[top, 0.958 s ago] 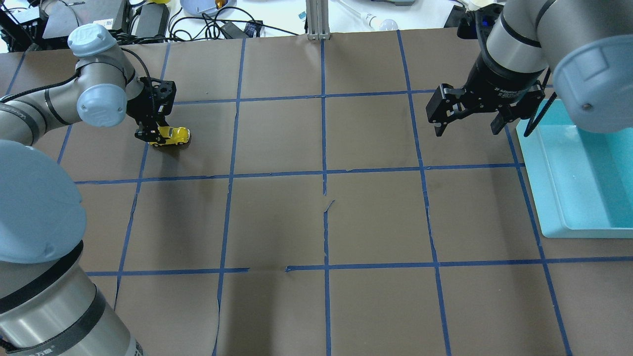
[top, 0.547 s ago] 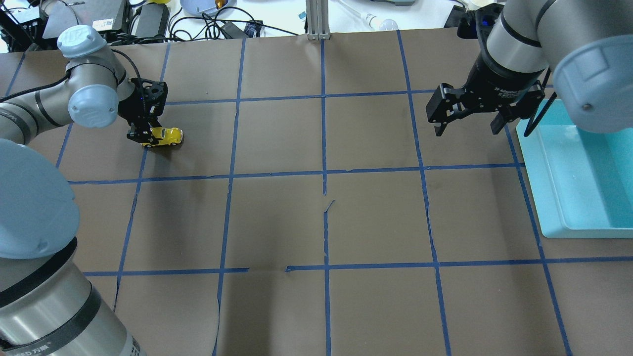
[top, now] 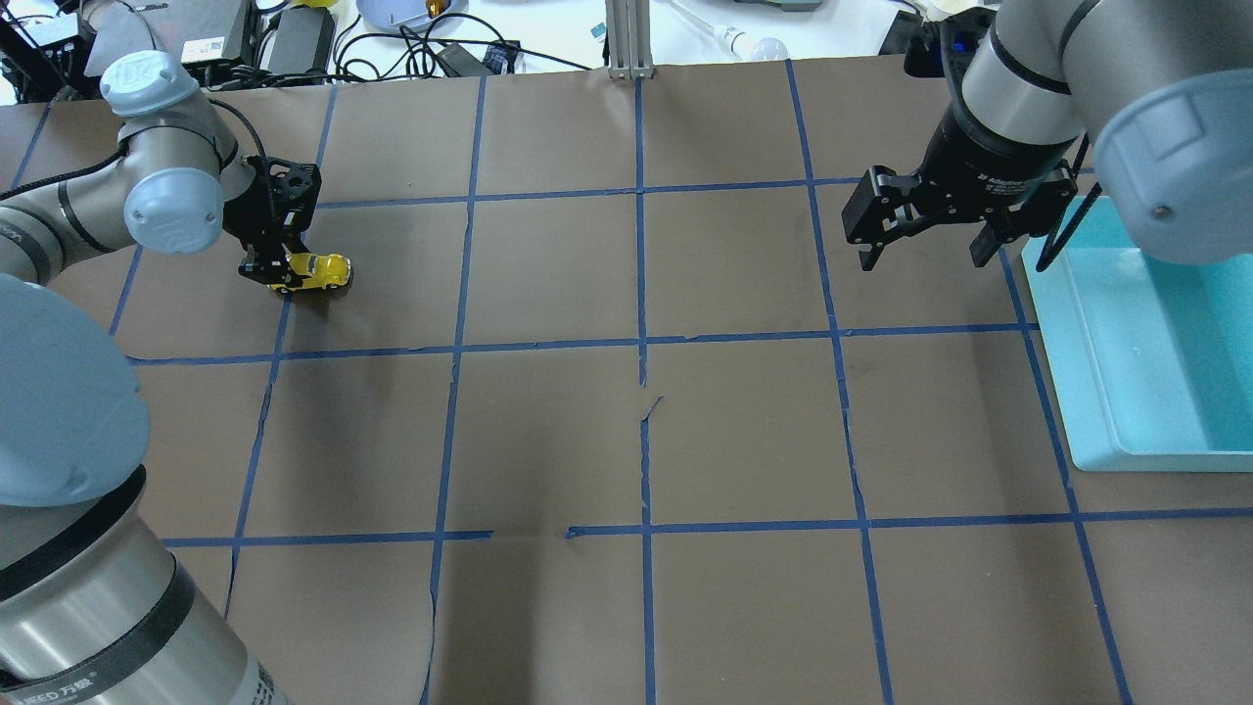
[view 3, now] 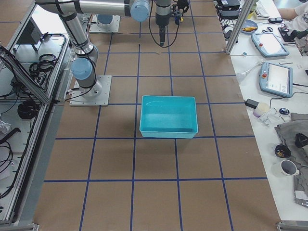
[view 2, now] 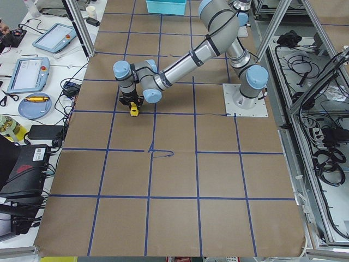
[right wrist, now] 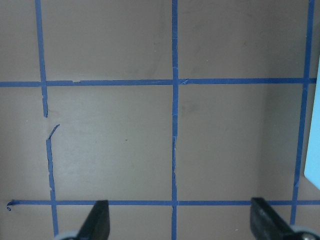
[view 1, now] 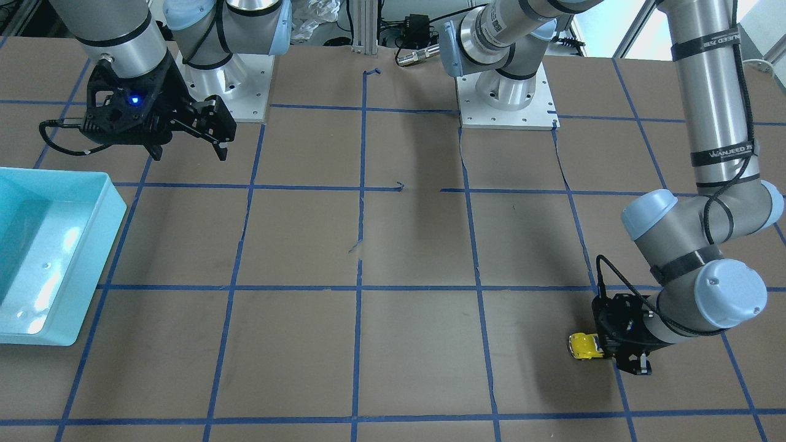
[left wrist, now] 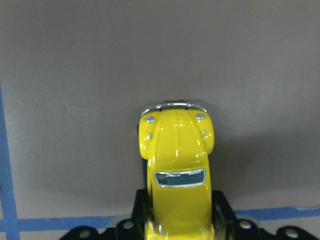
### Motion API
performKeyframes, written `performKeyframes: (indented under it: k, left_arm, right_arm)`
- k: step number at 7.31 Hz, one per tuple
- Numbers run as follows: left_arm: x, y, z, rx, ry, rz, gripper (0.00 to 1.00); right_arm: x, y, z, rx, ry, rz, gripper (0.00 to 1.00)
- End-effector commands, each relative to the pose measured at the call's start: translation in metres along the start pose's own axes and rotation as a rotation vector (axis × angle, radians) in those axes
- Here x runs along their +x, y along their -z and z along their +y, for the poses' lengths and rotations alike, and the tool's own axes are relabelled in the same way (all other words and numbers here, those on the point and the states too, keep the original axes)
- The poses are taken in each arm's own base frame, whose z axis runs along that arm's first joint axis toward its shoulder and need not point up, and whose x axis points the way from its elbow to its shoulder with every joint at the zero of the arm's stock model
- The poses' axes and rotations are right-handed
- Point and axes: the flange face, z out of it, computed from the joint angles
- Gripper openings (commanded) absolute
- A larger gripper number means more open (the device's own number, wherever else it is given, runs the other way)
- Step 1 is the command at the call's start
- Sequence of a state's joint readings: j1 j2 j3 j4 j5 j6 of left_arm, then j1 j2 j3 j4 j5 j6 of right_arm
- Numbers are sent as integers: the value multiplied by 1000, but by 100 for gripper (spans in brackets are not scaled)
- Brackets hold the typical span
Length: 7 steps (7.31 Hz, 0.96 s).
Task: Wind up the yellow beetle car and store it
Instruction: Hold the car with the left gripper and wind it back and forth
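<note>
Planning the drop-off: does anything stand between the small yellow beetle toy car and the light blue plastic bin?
Nothing lies on the brown paper-covered table between the yellow beetle car, held by the left gripper, and the light blue bin. Only the open right gripper hangs above it near the bin.

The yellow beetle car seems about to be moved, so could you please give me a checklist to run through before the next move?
1. Is the left gripper shut on the yellow beetle car? Ok: the car's rear sits between the fingers in the left wrist view.
2. Are the car's wheels touching the paper-covered table? Cannot tell.
3. Is the paper ahead of the car's bumper bare? Ok, in the left wrist view.
4. Is the right gripper open and far from the car? Ok.
5. Is the teal bin on the right arm's side with nothing seen inside? Ok.
</note>
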State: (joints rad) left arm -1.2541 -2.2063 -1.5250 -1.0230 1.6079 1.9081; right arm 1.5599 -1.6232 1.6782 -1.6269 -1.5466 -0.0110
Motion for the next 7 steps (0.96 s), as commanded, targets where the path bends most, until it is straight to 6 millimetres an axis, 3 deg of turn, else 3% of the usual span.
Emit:
performKeyframes:
  k: [1, 7]
  left_arm:
    - [0, 0, 2, -10, -8, 3, 0]
    - [-2, 1, 5, -20, -45, 2, 0]
  right_arm:
    - [0, 0, 0, 2, -2, 1, 100]
    - [2, -1, -1, -4, 10, 1, 100]
